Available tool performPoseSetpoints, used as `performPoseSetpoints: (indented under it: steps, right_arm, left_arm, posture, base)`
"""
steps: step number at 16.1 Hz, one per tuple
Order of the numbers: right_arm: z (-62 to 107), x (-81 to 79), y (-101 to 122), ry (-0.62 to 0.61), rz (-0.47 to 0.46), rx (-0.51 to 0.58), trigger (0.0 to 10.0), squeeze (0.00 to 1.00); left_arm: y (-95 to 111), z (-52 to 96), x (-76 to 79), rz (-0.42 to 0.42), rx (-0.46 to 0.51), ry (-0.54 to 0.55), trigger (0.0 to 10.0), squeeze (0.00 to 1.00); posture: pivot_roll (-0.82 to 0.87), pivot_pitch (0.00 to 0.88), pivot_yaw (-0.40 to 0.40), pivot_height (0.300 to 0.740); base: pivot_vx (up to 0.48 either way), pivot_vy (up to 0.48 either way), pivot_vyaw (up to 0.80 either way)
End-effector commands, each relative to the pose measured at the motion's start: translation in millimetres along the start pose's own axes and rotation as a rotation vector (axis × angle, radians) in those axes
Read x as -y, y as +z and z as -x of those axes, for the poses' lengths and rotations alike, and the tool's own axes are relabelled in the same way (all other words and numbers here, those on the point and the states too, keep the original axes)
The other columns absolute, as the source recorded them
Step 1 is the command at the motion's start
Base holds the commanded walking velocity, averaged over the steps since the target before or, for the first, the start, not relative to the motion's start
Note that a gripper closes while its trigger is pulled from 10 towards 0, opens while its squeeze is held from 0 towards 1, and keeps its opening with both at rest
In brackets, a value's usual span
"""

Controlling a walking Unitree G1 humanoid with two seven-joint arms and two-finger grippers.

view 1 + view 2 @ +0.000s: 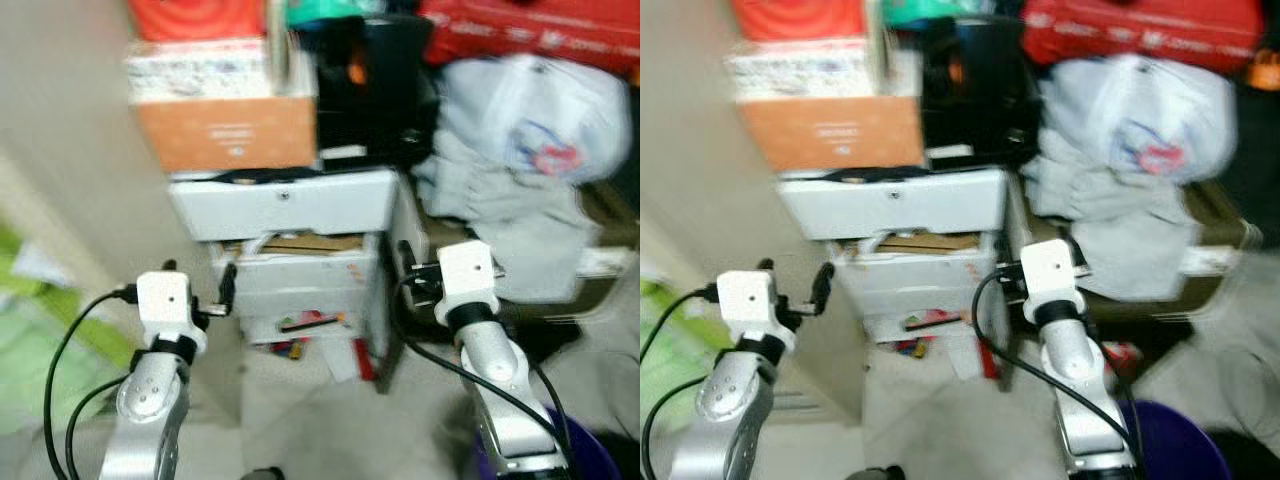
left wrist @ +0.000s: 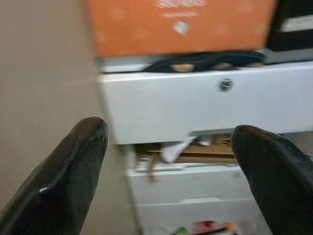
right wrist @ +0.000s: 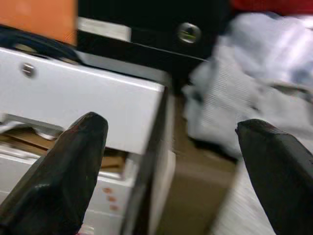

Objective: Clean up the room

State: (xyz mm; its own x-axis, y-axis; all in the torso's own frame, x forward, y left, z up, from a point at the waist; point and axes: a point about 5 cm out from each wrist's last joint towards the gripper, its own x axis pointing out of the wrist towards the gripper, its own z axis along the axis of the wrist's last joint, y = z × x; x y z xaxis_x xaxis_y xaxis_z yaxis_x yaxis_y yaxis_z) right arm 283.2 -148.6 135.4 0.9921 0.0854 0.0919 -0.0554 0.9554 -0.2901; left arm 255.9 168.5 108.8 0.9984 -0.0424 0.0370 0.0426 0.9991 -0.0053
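We face a white drawer unit (image 1: 290, 205) with its drawers pulled partly out, papers showing in the gap below the top one. An orange box (image 1: 228, 130) sits on the unit's top, at its left edge, a black box (image 1: 365, 90) beside it. Grey and white clothes (image 1: 520, 160) pile up just right of the unit. Our left gripper (image 2: 168, 161) and right gripper (image 3: 171, 161) hang before the drawers, fingers apart and empty.

All four pictures are smeared by motion blur under even, fairly bright indoor light, with soft shadow seen beneath the white drawers (image 1: 285, 205) and no glare, the nearby black fingers (image 2: 58, 181) being fairly sharp.
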Motion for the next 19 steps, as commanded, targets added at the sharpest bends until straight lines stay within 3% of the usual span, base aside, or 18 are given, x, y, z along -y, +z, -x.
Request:
performPoseSetpoints:
  steps: [1,9,15,19]
  right_arm:
    - [0.6,4.5,-3.1,-0.009,0.002,-0.014,10.0,0.00]
    - [-1.2,3.9,-2.0,-0.010,0.002,-0.007,10.0,0.00]
    - [-1.9,7.2,-1.5,-0.030,-0.022,-0.004,10.0,0.00]
    - [-2.4,6.6,-1.4,-0.025,-0.026,-0.003,10.0,0.00]
  left_arm:
    - [-0.5,0.4,3.5,-0.002,-0.001,0.000,10.0,0.00]
    - [-1.3,0.3,3.8,-0.007,-0.004,0.011,10.0,0.00]
    - [-1.8,-1.1,6.3,0.002,-0.005,0.005,10.0,0.00]
    - [-2.5,-1.4,6.8,0.010,-0.010,0.010,10.0,0.00]
  posture:
    - [-0.17,0.114,0.031,0.740]
    - [-0.17,0.123,0.029,0.740]
    - [-0.17,0.127,0.029,0.740]
    - [-0.17,0.128,0.027,0.740]
  base:
    - [0.000,0.000,0.80]
    - [0.000,0.000,0.80]
    - [0.000,0.000,0.00]
    - [0.000,-0.304,0.00]
